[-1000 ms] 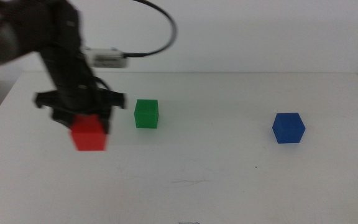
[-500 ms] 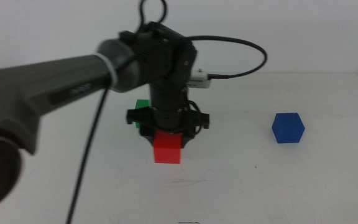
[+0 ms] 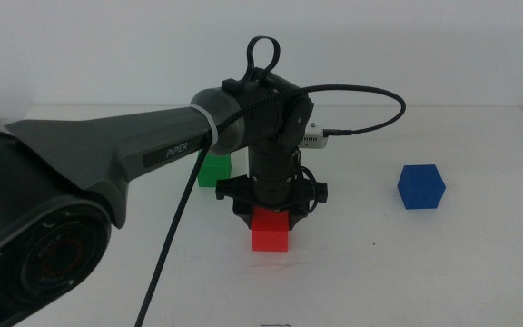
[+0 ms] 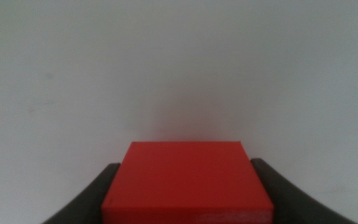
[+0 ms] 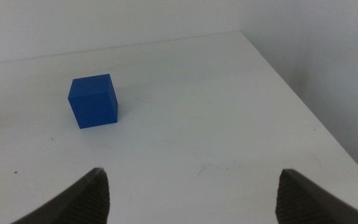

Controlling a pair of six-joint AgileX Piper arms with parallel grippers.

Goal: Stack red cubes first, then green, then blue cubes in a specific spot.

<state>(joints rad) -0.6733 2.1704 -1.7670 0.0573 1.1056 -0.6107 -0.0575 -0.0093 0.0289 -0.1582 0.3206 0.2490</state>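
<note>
White bench (image 3: 443,272) stretches across the frame, and over its middle reaches the left arm (image 3: 107,159), which a second ago was working near the left edge and has since swung across toward the centre. Its left gripper (image 3: 270,216) points straight down, fingers pinching the red cube (image 3: 270,230) from both sides; the wrist camera shows the same red block clamped between the two dark fingers (image 4: 92,199), with bare white surface beyond. The cube now sits at or just above the bench, in open space between the other two blocks — whether it has touched down cannot be told. Judged from this, the carry is finishing and the base of the stack is about to be set; release comes next. The right gripper (image 5: 191,186) waits off to the right side, fingers spread wide and holding nothing, looking at the blue cube (image 5: 92,100), which stands untouched well apart from the red. The green cube (image 3: 214,169) sits just behind the left arm, partly hidden, near the red one and next in line.
</note>
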